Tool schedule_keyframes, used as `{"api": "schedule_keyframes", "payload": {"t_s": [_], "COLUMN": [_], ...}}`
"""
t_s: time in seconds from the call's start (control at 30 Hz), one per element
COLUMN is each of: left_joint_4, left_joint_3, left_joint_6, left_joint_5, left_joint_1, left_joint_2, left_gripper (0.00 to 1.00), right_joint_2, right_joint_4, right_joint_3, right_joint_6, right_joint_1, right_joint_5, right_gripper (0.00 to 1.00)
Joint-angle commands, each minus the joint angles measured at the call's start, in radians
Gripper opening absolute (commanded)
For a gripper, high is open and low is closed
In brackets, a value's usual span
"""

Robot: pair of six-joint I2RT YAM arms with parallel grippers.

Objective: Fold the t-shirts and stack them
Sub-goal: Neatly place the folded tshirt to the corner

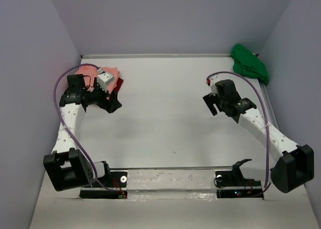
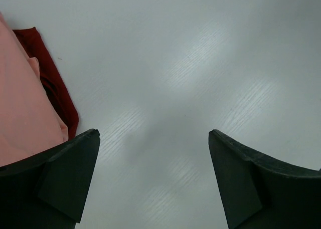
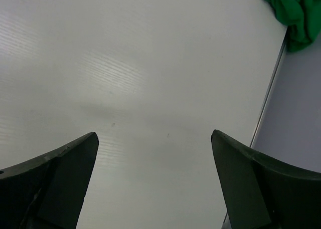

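**Both grippers empty; shirts lie at the two far corners**

Left gripper (image 1: 112, 102): over the white table (image 1: 165, 124), left of centre. Jaws are spread wide with nothing between them. Its wrist view shows only table surface in the gap.

Right gripper (image 1: 214, 106): over the right side of the table, well apart from the left one. Jaws are likewise wide apart, holding nothing.

Salmon-pink shirt (image 1: 113, 72): just beyond the left gripper, toward the far left corner. It lies flat and is partly hidden by the arm's wrist.

Deep red shirt (image 1: 120, 83): under the pink one and touching it. It shows only as a narrow strip along the pink shirt's right edge, with its long axis running roughly near to far.

Bright green shirt (image 1: 249, 63): far right corner, a crumpled heap against the right wall. Its long axis slants from far-left to near-right along that wall. It is well apart from the other two shirts and beyond the right gripper.
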Motion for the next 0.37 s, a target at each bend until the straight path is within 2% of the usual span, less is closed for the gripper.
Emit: {"api": "schedule_keyframes", "payload": {"t_s": [0.0, 0.2, 0.23, 0.27, 0.33], "left_joint_4": [0.071, 0.161, 0.173, 0.187, 0.198], "left_joint_3": [-0.046, -0.177, -0.193, -0.198, -0.207], "left_joint_6": [-0.013, -0.044, -0.057, -0.061, -0.08], "left_joint_5": [0.009, -0.032, -0.038, -0.04, -0.037], "left_joint_1": [0.004, 0.004, 0.004, 0.004, 0.004], "left_joint_2": [-0.012, -0.089, -0.101, -0.117, -0.13], "left_gripper": [0.99, 0.99, 0.99, 0.99, 0.99], "right_joint_2": [-0.072, -0.063, -0.064, -0.082, -0.084], "right_joint_4": [0.131, 0.148, 0.149, 0.173, 0.186], "right_joint_3": [-0.094, -0.142, -0.146, -0.174, -0.176], "right_joint_6": [0.076, 0.136, 0.13, 0.102, 0.12], "right_joint_1": [-0.028, -0.068, -0.088, -0.129, -0.13], "right_joint_5": [0.063, 0.107, 0.097, 0.024, 0.028], "right_gripper": [1.0, 0.99, 0.96, 0.96, 1.0]}}
